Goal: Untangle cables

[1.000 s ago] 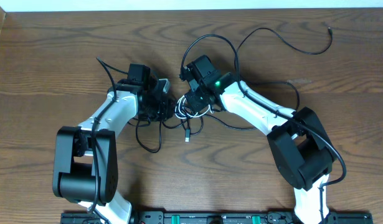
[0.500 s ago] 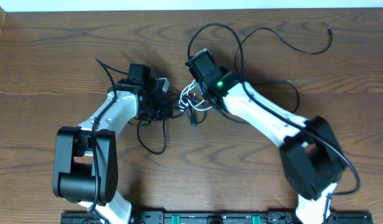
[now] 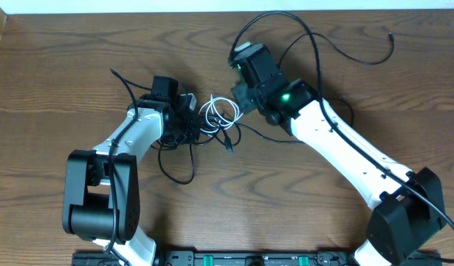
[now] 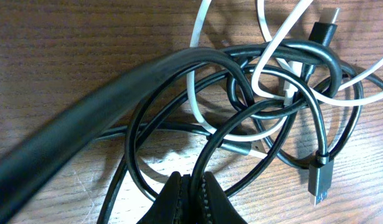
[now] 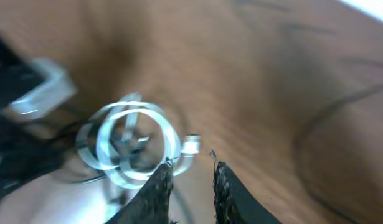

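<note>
The right pincer [image 5: 190, 174] has just let go, jaws narrowly parted, backing toward one o'clock. The white cord [image 3: 216, 111] lies mid-surface, still looped through the black cord [image 4: 211, 149] that the left pincer [image 4: 191, 186] pinches.

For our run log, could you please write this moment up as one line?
left gripper: shut on black cord | right gripper: open, near white cord, holding nothing | cords: intertwined
</note>
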`<state>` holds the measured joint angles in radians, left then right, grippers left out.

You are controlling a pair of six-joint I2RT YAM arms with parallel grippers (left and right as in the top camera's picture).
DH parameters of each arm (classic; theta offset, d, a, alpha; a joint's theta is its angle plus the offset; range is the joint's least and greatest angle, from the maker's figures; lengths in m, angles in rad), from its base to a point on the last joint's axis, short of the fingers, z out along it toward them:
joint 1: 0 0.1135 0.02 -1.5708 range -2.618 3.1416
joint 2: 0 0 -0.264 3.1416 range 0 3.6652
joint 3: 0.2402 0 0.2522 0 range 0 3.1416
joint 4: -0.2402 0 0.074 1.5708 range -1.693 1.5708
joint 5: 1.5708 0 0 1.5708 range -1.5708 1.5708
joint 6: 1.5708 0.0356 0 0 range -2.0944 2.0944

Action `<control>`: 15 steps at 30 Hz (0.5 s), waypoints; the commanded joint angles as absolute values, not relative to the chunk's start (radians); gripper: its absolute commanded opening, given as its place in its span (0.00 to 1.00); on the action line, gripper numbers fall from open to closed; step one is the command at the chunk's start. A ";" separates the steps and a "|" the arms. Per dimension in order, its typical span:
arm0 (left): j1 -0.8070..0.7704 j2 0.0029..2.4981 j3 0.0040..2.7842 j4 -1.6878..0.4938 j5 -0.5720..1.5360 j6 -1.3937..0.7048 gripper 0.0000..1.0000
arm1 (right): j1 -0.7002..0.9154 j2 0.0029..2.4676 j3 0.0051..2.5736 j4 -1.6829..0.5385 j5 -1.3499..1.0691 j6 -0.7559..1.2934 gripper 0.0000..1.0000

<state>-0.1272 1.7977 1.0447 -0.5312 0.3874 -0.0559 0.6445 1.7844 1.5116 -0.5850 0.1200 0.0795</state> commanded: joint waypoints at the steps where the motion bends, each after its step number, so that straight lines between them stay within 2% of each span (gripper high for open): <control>1: -0.117 1.808 1.038 -0.538 0.439 -0.057 0.08 | 0.648 1.802 1.523 -0.595 -0.190 0.100 0.24; 5: -0.064 1.756 1.039 -0.546 0.652 0.066 0.07 | 0.649 1.833 1.523 -0.596 -0.334 0.100 0.25; 10: 0.006 1.639 1.039 -0.525 0.831 0.078 0.07 | 0.650 1.885 1.522 -0.579 -0.426 0.101 0.27; 13: 0.010 1.612 1.039 -0.488 0.849 0.079 0.07 | 0.651 1.915 1.522 -0.535 -0.427 0.157 0.25; 15: 0.010 1.614 1.039 -0.501 0.859 0.140 0.07 | 0.647 1.948 1.522 -0.466 -0.420 0.281 0.25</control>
